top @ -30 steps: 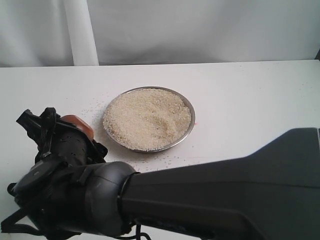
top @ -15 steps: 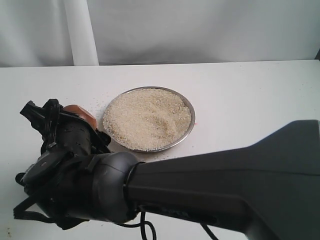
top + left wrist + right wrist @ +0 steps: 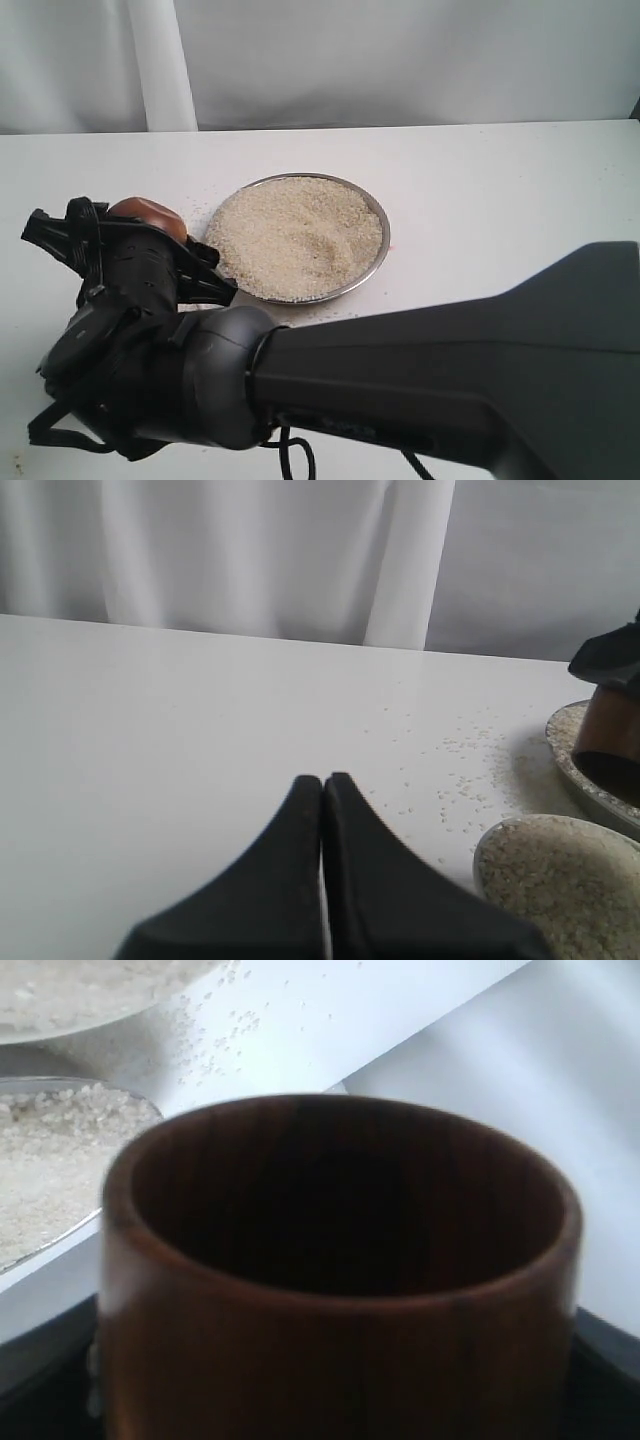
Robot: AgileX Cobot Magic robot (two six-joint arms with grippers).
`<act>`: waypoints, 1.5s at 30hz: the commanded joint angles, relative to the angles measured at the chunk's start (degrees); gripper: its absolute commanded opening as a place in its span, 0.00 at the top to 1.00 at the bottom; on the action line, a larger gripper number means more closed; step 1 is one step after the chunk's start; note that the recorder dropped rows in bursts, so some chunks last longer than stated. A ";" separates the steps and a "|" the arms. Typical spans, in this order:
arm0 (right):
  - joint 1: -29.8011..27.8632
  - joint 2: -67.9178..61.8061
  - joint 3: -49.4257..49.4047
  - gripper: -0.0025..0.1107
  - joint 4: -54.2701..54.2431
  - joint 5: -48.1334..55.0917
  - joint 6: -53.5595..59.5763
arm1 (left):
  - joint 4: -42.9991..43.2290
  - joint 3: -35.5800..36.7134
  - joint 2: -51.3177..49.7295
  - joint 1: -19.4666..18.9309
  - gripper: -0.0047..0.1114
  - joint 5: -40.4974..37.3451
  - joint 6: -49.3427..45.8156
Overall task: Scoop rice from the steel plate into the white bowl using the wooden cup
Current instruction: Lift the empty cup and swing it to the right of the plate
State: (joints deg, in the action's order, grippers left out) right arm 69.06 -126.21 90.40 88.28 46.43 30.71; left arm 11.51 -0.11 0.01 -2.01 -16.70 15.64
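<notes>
My right gripper (image 3: 140,250) reaches across to the left and is shut on the wooden cup (image 3: 150,213), just left of the steel plate (image 3: 383,250). A wide heap of rice (image 3: 295,235) fills the plate. The wooden cup (image 3: 340,1260) fills the right wrist view, and its dark inside looks empty. In the left wrist view the white bowl (image 3: 500,830) is full of rice (image 3: 570,880) and stands next to the steel plate (image 3: 575,780), with the cup (image 3: 610,730) above the plate's rim. My left gripper (image 3: 322,780) is shut and empty over bare table. The arm hides the bowl in the exterior view.
Loose grains (image 3: 340,320) lie scattered on the white table (image 3: 500,190) around the plate, and more grains (image 3: 460,750) lie near the bowl. A white curtain (image 3: 400,60) hangs behind the table. My right arm (image 3: 450,390) fills the foreground of the exterior view.
The right gripper has rolled and shifted a little up and left in the exterior view, bringing the wooden cup higher. The plate and its rice have not moved.
</notes>
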 commanded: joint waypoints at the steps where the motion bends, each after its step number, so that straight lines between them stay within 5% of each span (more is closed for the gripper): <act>1: 0.12 0.70 0.39 0.98 -1.20 0.99 -1.53 | -0.28 0.11 -0.01 0.27 0.96 0.38 0.22; 10: 0.02 2.57 0.39 0.98 -8.11 -0.29 -19.65 | -0.28 0.11 -0.01 0.27 0.96 0.38 0.22; 18: -4.33 15.65 0.39 0.98 -30.98 -9.40 -20.92 | -0.28 0.11 -0.01 0.27 0.96 0.38 0.22; 35: -27.13 42.14 -1.14 0.98 -64.43 -11.50 -16.27 | -0.28 0.11 -0.01 0.27 0.96 0.38 0.22; 45: -44.81 51.66 -21.07 0.98 -79.00 -26.95 -11.50 | -0.28 0.11 -0.01 0.27 0.96 0.38 0.22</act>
State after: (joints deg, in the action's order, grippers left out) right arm 27.72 -76.03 74.34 13.80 25.89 17.27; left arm 11.51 -0.11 0.01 -2.01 -16.70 15.64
